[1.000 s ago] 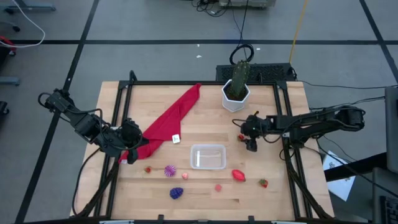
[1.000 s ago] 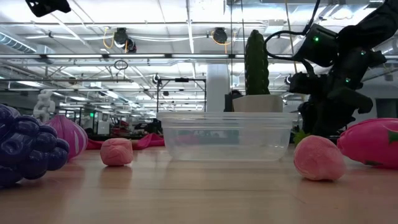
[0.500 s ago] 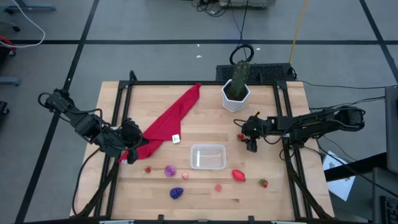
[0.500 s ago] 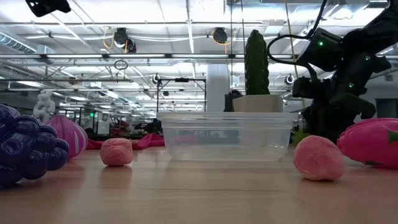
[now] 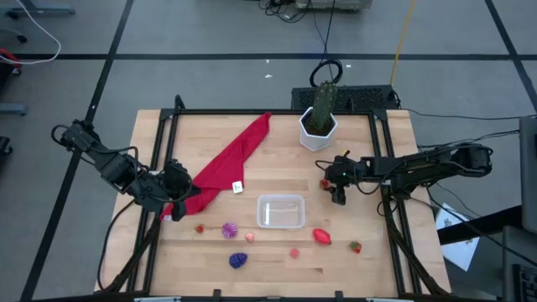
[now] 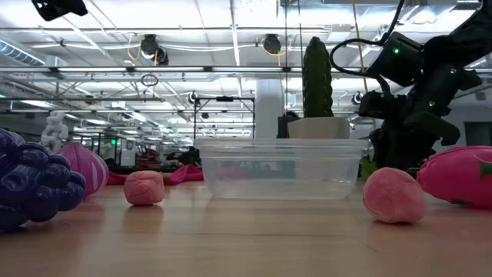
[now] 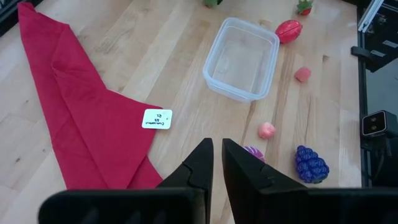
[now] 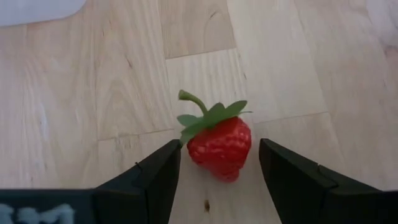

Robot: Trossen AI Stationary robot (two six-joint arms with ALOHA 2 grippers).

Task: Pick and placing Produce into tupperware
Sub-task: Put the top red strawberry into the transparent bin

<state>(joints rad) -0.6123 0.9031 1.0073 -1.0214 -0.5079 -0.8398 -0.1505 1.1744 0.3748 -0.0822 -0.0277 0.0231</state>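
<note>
My right gripper is open and low over the table right of centre. A small red strawberry with a green top lies on the wood between its fingers, with a gap on each side. The clear tupperware stands empty toward the near edge. Around it lie a red fruit, a tiny strawberry, two pink pieces, a striped purple piece and purple grapes. My left gripper is shut and waits over the red cloth's near end.
A long red cloth with a white tag lies slantwise across the left half of the table. A white hexagonal pot with a cactus stands at the far edge, just beyond my right gripper. A black frame runs around the table.
</note>
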